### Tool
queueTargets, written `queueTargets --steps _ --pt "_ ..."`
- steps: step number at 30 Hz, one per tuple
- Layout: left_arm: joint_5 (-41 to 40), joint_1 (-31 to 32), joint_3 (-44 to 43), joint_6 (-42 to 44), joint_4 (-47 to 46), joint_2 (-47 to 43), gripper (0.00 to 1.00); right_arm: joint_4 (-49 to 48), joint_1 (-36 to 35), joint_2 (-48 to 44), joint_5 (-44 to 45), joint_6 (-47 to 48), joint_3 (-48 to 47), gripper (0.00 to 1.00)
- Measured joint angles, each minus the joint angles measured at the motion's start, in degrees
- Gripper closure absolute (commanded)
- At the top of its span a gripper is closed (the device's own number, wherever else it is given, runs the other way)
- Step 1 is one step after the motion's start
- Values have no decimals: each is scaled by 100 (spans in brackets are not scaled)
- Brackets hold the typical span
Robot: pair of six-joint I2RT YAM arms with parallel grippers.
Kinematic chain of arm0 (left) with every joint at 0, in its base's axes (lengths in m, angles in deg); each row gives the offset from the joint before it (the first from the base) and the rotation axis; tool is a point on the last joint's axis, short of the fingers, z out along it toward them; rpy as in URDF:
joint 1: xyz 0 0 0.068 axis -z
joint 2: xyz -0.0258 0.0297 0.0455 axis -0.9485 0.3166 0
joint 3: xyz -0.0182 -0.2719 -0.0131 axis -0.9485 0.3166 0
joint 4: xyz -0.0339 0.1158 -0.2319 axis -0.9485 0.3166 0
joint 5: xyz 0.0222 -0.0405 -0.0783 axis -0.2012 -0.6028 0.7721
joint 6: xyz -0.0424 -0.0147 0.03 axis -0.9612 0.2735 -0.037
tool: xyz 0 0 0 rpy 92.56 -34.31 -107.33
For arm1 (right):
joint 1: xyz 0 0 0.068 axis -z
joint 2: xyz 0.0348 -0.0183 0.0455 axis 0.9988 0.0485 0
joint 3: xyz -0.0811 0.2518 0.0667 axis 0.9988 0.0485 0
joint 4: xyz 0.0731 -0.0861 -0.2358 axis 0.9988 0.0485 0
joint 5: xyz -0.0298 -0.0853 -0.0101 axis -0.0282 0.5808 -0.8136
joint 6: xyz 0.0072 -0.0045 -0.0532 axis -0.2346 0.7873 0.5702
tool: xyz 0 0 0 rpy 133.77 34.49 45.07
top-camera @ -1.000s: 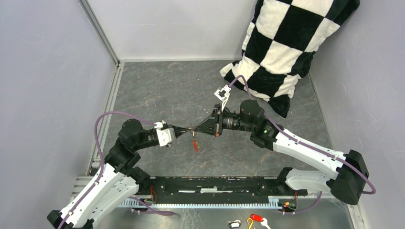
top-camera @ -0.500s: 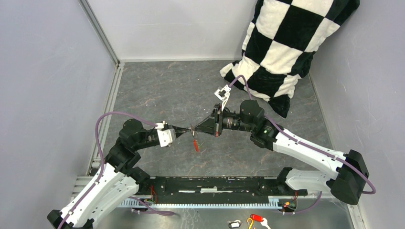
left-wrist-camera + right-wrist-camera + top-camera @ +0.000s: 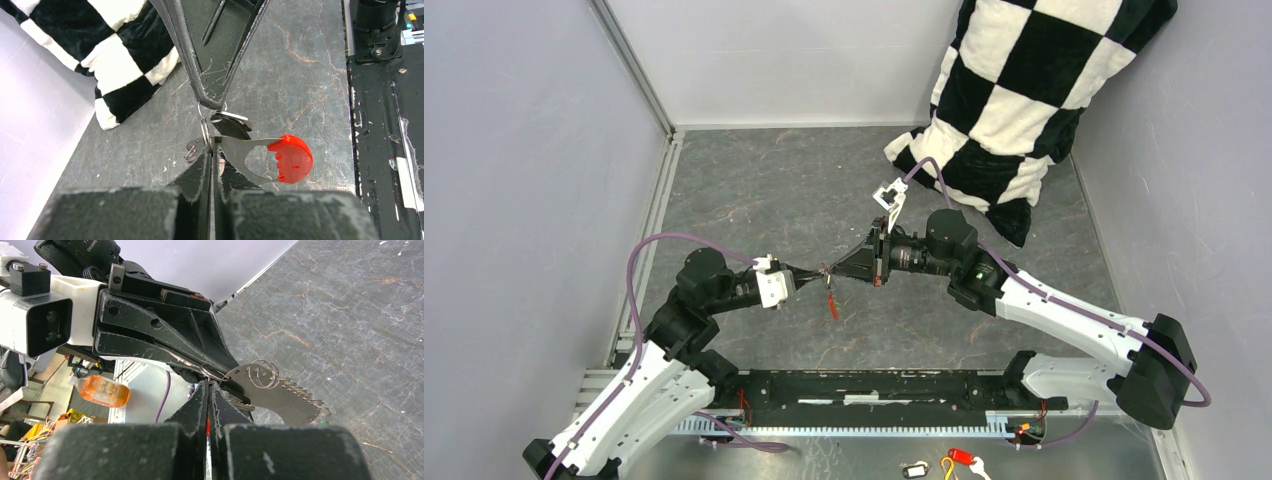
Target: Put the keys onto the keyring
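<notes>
Both grippers meet tip to tip above the middle of the floor. My left gripper (image 3: 821, 270) (image 3: 212, 149) is shut on one end of the thin wire keyring (image 3: 205, 131). From the opposite side my right gripper (image 3: 831, 270) (image 3: 208, 384) is shut on the other end of it. The long red key (image 3: 832, 303) hangs below the meeting point; its red head (image 3: 292, 159) and flat metal blade show in the left wrist view. A small dark key (image 3: 231, 126) lies close against the ring. In the right wrist view, small wire loops (image 3: 302, 391) run along the blade's edge. The green key is not clearly visible.
A black-and-white checkered pillow (image 3: 1024, 100) leans in the back right corner. A red tag with a yellow loop (image 3: 960, 459) and a small black-framed tag (image 3: 914, 468) lie at the near edge, in front of the black base rail (image 3: 874, 385). Grey walls close in both sides.
My left arm has barely moved. Both grippers stay shut at the same spot and the red key still hangs there.
</notes>
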Motion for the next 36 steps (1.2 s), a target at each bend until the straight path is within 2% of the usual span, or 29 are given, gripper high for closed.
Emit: queueTargets --steps 21,36 --pt "-7 -4 -76 61 310 184 98 105 -273 203 87 269 -136 100" --pt "-116 -4 -254 13 380 411 98 1014 -608 376 605 1058 -772 100"
